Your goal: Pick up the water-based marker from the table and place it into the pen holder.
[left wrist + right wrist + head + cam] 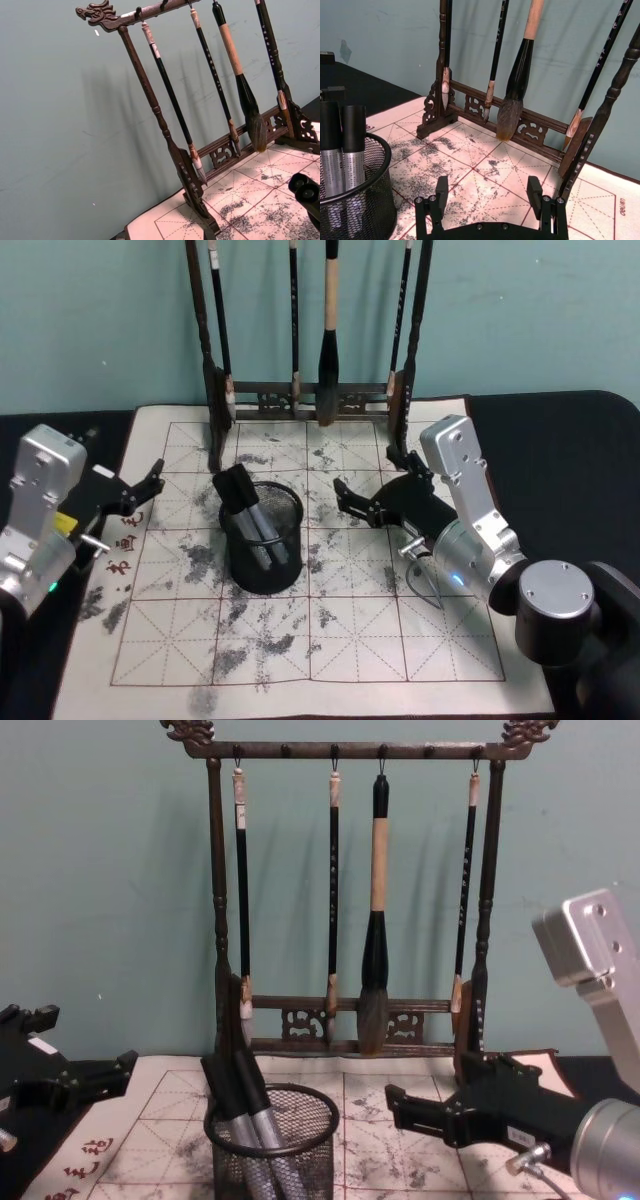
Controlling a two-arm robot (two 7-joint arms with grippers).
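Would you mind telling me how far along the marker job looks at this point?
It looks essentially done: two markers stand in the pen holder, and none lies loose on the visible part of the mat. Nothing is in hand; the right gripper sits open and empty just right of the holder, and the left gripper is open and empty at the mat's left edge. Perhaps only pulling the arms back remains.

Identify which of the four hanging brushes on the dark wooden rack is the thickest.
The brush with the pale tan handle and big dark bristle head, third from the robot's left on the dark wooden rack; the other three are slim and black-handled.
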